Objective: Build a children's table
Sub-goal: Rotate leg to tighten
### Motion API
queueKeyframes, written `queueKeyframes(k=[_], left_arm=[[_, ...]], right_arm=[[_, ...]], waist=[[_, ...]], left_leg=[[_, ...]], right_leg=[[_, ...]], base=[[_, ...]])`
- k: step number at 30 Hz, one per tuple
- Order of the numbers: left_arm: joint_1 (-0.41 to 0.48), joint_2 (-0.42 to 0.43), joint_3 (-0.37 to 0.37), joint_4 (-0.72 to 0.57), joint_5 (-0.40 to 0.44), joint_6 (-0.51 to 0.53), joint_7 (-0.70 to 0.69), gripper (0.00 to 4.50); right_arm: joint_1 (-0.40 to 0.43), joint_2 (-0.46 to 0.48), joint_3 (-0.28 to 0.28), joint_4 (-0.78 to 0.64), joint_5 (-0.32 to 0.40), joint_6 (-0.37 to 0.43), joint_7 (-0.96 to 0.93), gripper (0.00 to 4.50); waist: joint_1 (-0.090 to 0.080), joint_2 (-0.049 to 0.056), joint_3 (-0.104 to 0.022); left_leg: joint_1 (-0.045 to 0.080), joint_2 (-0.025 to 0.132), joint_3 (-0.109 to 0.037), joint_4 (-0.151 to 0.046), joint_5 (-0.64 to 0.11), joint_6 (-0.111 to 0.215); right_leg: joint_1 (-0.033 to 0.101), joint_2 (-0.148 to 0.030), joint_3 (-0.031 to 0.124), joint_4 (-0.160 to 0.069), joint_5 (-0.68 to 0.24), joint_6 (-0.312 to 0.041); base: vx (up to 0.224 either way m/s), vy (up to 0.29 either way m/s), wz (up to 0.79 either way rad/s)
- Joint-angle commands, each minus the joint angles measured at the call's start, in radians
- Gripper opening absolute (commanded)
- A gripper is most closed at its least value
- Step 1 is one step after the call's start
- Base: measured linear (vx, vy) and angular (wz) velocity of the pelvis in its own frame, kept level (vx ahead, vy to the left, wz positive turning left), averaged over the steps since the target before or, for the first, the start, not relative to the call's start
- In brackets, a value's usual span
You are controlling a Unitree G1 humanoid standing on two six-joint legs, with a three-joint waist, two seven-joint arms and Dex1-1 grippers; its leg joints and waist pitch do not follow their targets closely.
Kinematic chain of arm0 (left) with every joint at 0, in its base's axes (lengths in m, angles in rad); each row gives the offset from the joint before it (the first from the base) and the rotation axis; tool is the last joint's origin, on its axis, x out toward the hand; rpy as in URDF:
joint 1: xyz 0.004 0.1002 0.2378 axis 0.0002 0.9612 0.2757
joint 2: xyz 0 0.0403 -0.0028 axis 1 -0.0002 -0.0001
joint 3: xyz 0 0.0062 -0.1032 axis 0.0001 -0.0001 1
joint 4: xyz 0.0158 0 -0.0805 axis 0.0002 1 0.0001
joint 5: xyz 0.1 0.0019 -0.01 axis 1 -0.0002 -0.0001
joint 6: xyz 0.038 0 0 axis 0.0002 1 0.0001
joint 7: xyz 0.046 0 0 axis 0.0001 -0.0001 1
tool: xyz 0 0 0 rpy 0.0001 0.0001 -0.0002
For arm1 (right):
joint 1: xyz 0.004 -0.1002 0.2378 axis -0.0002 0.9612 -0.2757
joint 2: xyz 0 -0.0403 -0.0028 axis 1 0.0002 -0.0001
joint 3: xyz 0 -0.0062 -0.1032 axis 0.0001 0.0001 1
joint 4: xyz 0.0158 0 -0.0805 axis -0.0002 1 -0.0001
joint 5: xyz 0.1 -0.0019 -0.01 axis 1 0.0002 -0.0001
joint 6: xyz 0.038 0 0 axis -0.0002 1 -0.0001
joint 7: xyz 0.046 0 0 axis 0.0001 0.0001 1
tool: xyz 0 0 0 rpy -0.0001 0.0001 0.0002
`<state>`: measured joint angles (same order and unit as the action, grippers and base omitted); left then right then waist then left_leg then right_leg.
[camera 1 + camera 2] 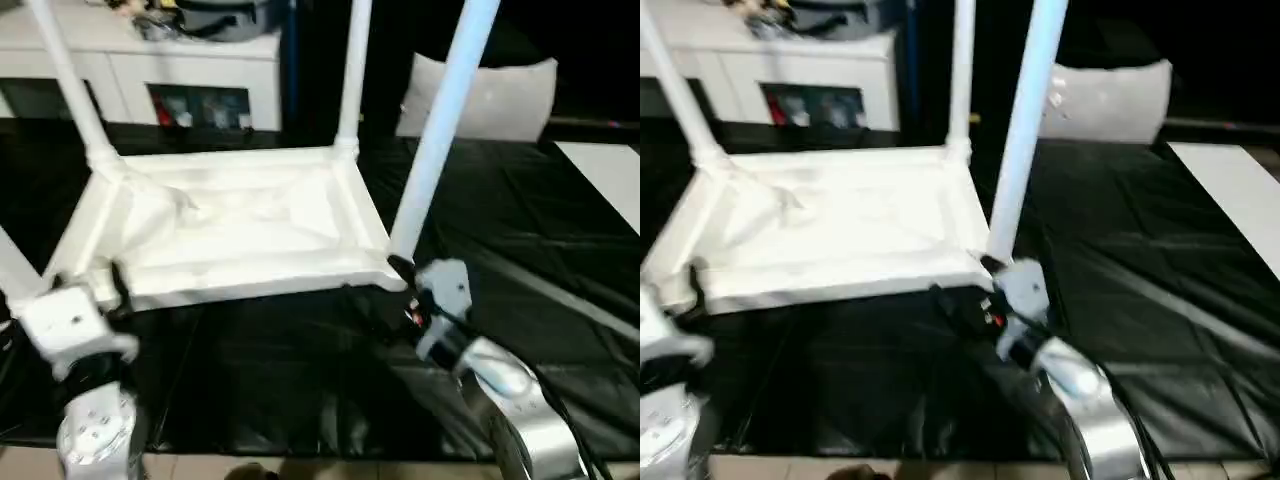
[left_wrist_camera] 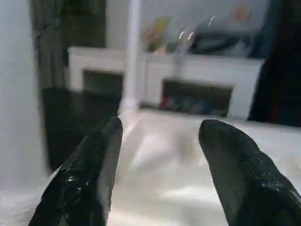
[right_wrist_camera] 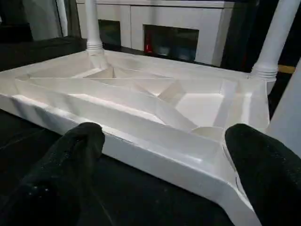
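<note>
The table top [image 1: 235, 225] is laid upside down on the black-covered worktable [image 1: 520, 230], ribbed underside up, with legs standing upright in its corner sockets: a far-left leg [image 1: 68, 85], a far-right leg [image 1: 352, 70], a near-right leg [image 1: 440, 120] and, at the picture's left edge, what is taken for a near-left leg [image 1: 12, 265]. The whole is judged to be light, hollow plastic, stiff enough to be lifted by its rim but smooth and likely to slip; the tall legs would act as levers, so a tug high up could tip the piece or work a leg loose. Hold is best taken low on a leg near its socket, or on the rim's thick edge.

The left gripper [image 2: 160, 155] is held at the near-left corner, its fingers parted and nothing seen between them. The right gripper [image 3: 164, 160] is held level before the near-right corner, just beside the rim, jaws spread wide and empty. Both silver forearms are reached forward from the near edge of the worktable.
</note>
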<state>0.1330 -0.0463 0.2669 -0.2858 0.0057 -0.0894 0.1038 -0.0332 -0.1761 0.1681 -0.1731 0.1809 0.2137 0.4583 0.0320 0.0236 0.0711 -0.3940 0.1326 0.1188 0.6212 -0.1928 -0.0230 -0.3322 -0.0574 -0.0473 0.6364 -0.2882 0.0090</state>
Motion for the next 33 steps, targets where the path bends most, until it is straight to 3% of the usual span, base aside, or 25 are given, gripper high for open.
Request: queueKeyframes(k=[1,3,5,7,8,9,10,12,13,15,16,18,19,23,25,29,33], left_arm=[[-0.023,-0.016,0.063,0.014,0.07,-0.008,0.13,3.13],[-0.028,-0.044,0.135,0.006,0.098,0.095,0.25,3.13],[-0.024,-0.043,0.154,-0.007,0.101,0.153,0.27,3.13],[-0.028,-0.042,0.158,-0.013,0.088,0.176,0.27,3.13],[-0.032,-0.045,0.16,-0.015,0.077,0.188,0.271,3.13],[-0.039,-0.044,0.153,-0.003,0.049,0.19,0.252,3.13],[-0.051,-0.046,0.136,0.026,-0.029,0.167,0.199,3.13],[-0.056,-0.029,0.079,0.05,-0.101,0.147,0.08,3.13],[-0.044,-0.001,0.034,0.041,-0.079,0.138,0.021,3.13],[-0.035,0.009,0.02,0.031,-0.073,0.149,-0.004,3.13],[-0.019,0.049,-0.002,0.032,-0.109,0.162,-0.102,3.13],[-0.017,0.057,-0.002,0.032,-0.106,0.158,-0.111,3.13],[-0.01,0.095,-0.001,0.036,-0.119,0.17,-0.159,3.13],[0.001,0.183,0.001,0.027,-0.184,0.202,-0.281,3.3],[0.001,0.202,0.012,0.028,-0.216,0.205,-0.307,3.5],[0.022,0.259,0.033,0.034,-0.276,0.205,-0.399,3.79],[0.054,0.308,0.059,0.033,-0.319,0.199,-0.471,4.08]], right_arm=[[-0.027,0.003,0.005,0.02,-0.012,-0.014,-0.002,4.5],[-0.037,0.007,0.011,0.023,-0.016,-0.013,-0.002,4.5],[-0.035,0.012,0.02,0.017,-0.017,-0.011,-0.004,4.5],[-0.031,0.013,0.024,0.016,-0.02,-0.014,-0.003,4.5],[-0.03,0.013,0.025,0.016,-0.021,-0.015,-0.003,4.5],[-0.029,0.012,0.025,0.017,-0.02,-0.017,-0.001,4.5],[-0.03,0.012,0.026,0.02,-0.021,-0.019,-0.001,4.5],[-0.036,0.007,0.025,0.026,-0.024,-0.022,0.0,4.5],[-0.046,0.002,0.019,0.03,-0.02,-0.022,0.004,4.5],[-0.054,0.0,0.016,0.034,-0.02,-0.024,0.006,4.5],[-0.081,-0.009,0.007,0.053,-0.019,-0.032,0.015,4.5],[-0.085,-0.01,0.005,0.056,-0.018,-0.033,0.016,4.5],[-0.107,-0.012,-0.003,0.074,-0.018,-0.041,0.021,4.5],[-0.177,-0.016,-0.025,0.142,-0.009,-0.056,0.039,4.5],[-0.209,-0.019,-0.031,0.178,-0.012,-0.07,0.044,4.5],[-0.297,-0.03,-0.048,0.273,-0.006,-0.107,0.065,4.5],[-0.384,-0.049,-0.083,0.394,-0.014,-0.147,0.074,4.5]], waist=[[-0.008,0.013,-0.02],[-0.015,0.008,-0.012],[-0.017,0.008,-0.006],[-0.012,0.017,-0.01],[-0.008,0.015,-0.013],[-0.003,0.011,-0.007],[0.001,0.014,0.001],[0.012,0.017,0.005],[0.02,0.016,0.01],[0.024,0.02,0.009],[0.025,0.02,0.01],[0.021,0.02,0.007],[0.018,0.019,0.002],[0.014,0.017,-0.002],[0.016,0.022,-0.003],[0.019,0.025,0.001],[0.017,0.027,0.007]], left_leg=[[0.018,0.082,-0.062,-0.122,-0.622,-0.101],[0.019,0.077,-0.061,-0.118,-0.635,-0.103],[0.024,0.073,-0.06,-0.11,-0.629,-0.094],[0.02,0.078,-0.06,-0.109,-0.578,-0.082],[0.023,0.079,-0.057,-0.107,-0.565,-0.079],[0.024,0.082,-0.053,-0.109,-0.561,-0.07],[0.024,0.082,-0.053,-0.111,-0.568,-0.068],[0.034,0.082,-0.051,-0.108,-0.589,-0.074],[0.03,0.084,-0.05,-0.114,-0.59,-0.078],[0.024,0.087,-0.05,-0.118,-0.575,-0.078],[0.017,0.086,-0.048,-0.12,-0.547,-0.075],[0.009,0.086,-0.048,-0.12,-0.508,-0.065],[0.0,0.087,-0.044,-0.118,-0.428,-0.04],[-0.011,0.084,-0.033,-0.107,-0.289,0.022],[-0.007,0.087,-0.025,-0.1,-0.209,0.057],[-0.002,0.089,-0.016,-0.107,-0.247,0.069],[0.005,0.093,-0.01,-0.112,-0.316,0.04]], right_leg=[[-0.015,-0.089,0.043,-0.1,-0.291,-0.101],[-0.018,-0.095,0.042,-0.105,-0.346,-0.092],[-0.028,-0.102,0.047,-0.119,-0.421,-0.08],[-0.029,-0.1,0.052,-0.115,-0.366,-0.09],[-0.032,-0.097,0.054,-0.115,-0.328,-0.096],[-0.038,-0.094,0.056,-0.112,-0.292,-0.109],[-0.041,-0.095,0.057,-0.114,-0.304,-0.11],[-0.049,-0.099,0.062,-0.119,-0.339,-0.108],[-0.048,-0.098,0.065,-0.118,-0.346,-0.101],[-0.044,-0.098,0.066,-0.111,-0.316,-0.101],[-0.04,-0.1,0.066,-0.106,-0.28,-0.109],[-0.033,-0.099,0.065,-0.1,-0.236,-0.115],[-0.027,-0.097,0.061,-0.093,-0.153,-0.128],[-0.028,-0.097,0.058,-0.086,-0.04,-0.182],[-0.029,-0.096,0.057,-0.078,0.055,-0.219],[-0.031,-0.092,0.055,-0.08,0.038,-0.238],[-0.04,-0.09,0.057,-0.082,-0.053,-0.239]], base=[[0.0,0.0,0.0],[0.0,0.0,0.0],[0.0,0.0,0.0],[0.0,0.0,0.0],[0.0,0.0,0.0],[0.0,0.0,0.0],[0.0,0.0,0.0],[0.0,0.0,0.0],[0.0,0.0,0.0],[0.0,0.0,0.0],[0.0,0.0,0.0],[0.0,0.0,0.0],[0.0,0.0,0.0],[0.0,0.0,0.0],[0.0,0.0,0.0],[0.0,0.0,0.0],[0.0,0.0,0.0]])
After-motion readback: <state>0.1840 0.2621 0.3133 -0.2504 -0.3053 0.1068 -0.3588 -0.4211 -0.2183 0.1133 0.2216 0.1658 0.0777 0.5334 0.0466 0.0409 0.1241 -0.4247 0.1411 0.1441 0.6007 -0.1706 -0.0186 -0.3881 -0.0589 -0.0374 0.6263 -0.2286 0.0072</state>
